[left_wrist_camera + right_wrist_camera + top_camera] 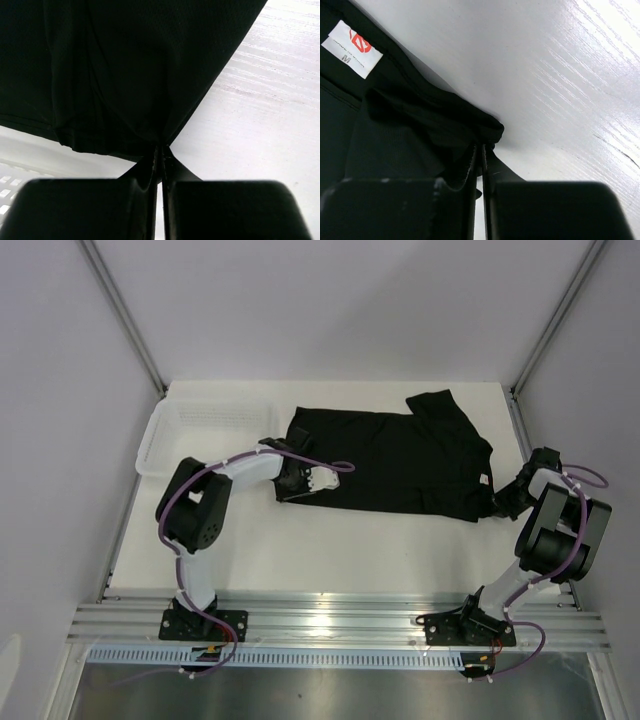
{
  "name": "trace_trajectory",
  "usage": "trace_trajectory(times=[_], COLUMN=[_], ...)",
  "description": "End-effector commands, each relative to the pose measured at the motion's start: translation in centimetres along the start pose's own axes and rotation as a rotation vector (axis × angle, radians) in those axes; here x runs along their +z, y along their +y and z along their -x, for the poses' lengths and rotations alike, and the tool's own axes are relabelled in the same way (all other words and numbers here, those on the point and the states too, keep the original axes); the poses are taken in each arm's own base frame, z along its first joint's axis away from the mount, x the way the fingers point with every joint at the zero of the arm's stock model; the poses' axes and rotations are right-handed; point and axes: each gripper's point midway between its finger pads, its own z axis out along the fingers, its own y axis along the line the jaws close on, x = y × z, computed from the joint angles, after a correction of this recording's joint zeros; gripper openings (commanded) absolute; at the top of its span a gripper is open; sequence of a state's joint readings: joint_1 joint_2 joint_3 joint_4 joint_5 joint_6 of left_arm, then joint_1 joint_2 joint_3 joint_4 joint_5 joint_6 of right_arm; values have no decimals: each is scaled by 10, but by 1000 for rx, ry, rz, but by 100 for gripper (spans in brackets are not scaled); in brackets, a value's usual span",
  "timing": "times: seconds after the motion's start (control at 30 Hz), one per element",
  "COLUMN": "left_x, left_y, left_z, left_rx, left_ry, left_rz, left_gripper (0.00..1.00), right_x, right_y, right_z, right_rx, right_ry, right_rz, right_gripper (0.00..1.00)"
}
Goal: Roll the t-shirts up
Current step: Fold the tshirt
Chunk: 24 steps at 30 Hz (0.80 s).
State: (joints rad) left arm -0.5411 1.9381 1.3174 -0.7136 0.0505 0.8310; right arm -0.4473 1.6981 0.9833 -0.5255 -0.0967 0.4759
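- My left tool (pixel 160 152) is clenched on the black t-shirt (pixel 400 455), at its 8 o'clock corner.
- My right tool (pixel 482 150) grasps it at 4 o'clock, near the label (pixel 352 47).
- The t-shirt lies spread on the table (pixel 300 550), toward 12 o'clock.

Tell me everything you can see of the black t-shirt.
The black t-shirt is soft, matte cloth with short sleeves. It lies mostly flat across the white table, one sleeve pointing toward the far edge. A white label with a red logo and the letter M sits at the neck, at the shirt's right end. The left gripper is shut on cloth at the left end, which is drawn into a taut peak. The right gripper is shut on a bunched fold near the neck.
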Motion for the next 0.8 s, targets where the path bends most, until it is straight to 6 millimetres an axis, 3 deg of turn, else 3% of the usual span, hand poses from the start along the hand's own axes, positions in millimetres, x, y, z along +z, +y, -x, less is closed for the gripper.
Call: trace_trajectory(times=[0.0, 0.07, 0.43, 0.77], left_x=[-7, -13, -44, -52], left_y=[4, 7, -28, -93], left_z=[2, 1, -11, -28], left_rx=[-7, -9, -52, -79], left_ry=[6, -7, -57, -32], left_rz=[18, 41, -16, -164], left_gripper=[1, 1, 1, 1], right_x=[6, 2, -34, -55], right_y=[-12, -12, -26, -48], right_z=[-6, -5, -24, -44], right_rx=[-4, -12, -15, 21], right_ry=[7, 4, -4, -4], right_rz=[-44, -43, -76, -150], right_gripper=[3, 0, 0, 0])
